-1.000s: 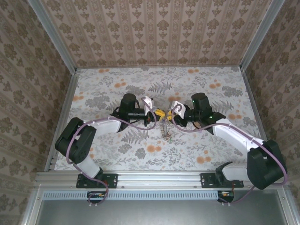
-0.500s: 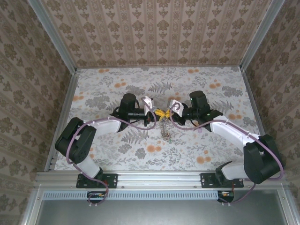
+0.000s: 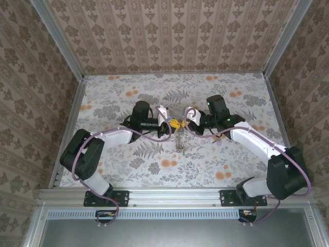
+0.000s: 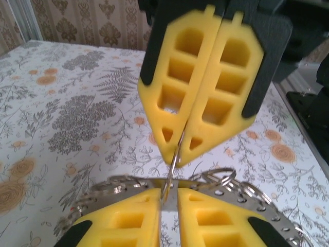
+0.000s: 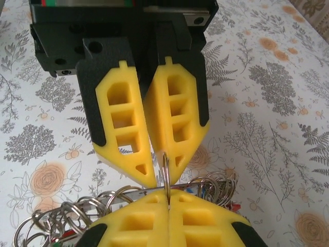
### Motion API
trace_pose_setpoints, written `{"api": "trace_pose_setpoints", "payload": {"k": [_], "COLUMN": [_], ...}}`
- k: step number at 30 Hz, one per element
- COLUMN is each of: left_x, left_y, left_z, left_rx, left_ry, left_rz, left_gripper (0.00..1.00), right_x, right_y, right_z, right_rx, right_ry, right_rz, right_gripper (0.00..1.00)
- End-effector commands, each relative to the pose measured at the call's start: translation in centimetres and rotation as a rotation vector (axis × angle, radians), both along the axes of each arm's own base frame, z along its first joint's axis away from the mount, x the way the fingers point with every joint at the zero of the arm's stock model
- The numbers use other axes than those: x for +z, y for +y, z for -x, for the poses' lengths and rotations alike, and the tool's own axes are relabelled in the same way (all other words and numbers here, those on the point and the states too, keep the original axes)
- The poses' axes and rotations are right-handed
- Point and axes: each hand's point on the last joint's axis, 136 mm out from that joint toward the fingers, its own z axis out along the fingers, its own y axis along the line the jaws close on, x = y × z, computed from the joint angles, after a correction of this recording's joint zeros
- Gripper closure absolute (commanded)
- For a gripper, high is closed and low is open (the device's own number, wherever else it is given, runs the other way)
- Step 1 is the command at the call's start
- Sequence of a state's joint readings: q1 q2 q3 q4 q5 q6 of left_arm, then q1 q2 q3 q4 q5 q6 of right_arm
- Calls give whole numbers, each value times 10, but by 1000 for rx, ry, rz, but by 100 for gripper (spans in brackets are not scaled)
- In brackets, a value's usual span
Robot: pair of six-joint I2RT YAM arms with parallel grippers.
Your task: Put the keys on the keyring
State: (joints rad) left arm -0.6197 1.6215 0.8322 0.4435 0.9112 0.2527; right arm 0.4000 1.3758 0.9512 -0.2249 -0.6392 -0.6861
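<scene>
Pinching keyring [image 5: 165,165] in fully closed right gripper [image 5: 168,203], 3 o'clock. Straddling it with slightly parted left gripper [image 4: 169,203], 9 o'clock. Dangling keys [image 3: 180,142] at 6 o'clock.

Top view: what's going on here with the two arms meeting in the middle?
Both arms meet above the middle of the table, handling one thin keyring between them. The right gripper is shut on its wire. The left gripper faces it with the same wire running between its fingers; a narrow gap shows there, so its hold is unclear. A bunch of small rings hangs below the grippers.
</scene>
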Motion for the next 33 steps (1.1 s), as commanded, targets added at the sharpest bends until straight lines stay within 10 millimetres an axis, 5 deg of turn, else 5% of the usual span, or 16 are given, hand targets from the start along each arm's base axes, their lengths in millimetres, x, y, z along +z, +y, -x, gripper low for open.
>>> {"api": "trace_pose_setpoints", "payload": {"k": [1,16,33], "left_x": [9,27,23], "left_y": [2,-1,-9], "left_z": [4,1,9], "left_rx": [-30,-6,-58], "left_ry": [-58,-110,-98], "left_rz": [-38,12,4], "left_gripper": [84,75,86], "right_x": [11,5,11], "right_y": [2,3,9], "right_z": [4,10,10], "right_rx": [33,43,54], "right_ry": [-1,95,93], "right_rz": [23,104,60], "right_gripper": [100,100,100]}}
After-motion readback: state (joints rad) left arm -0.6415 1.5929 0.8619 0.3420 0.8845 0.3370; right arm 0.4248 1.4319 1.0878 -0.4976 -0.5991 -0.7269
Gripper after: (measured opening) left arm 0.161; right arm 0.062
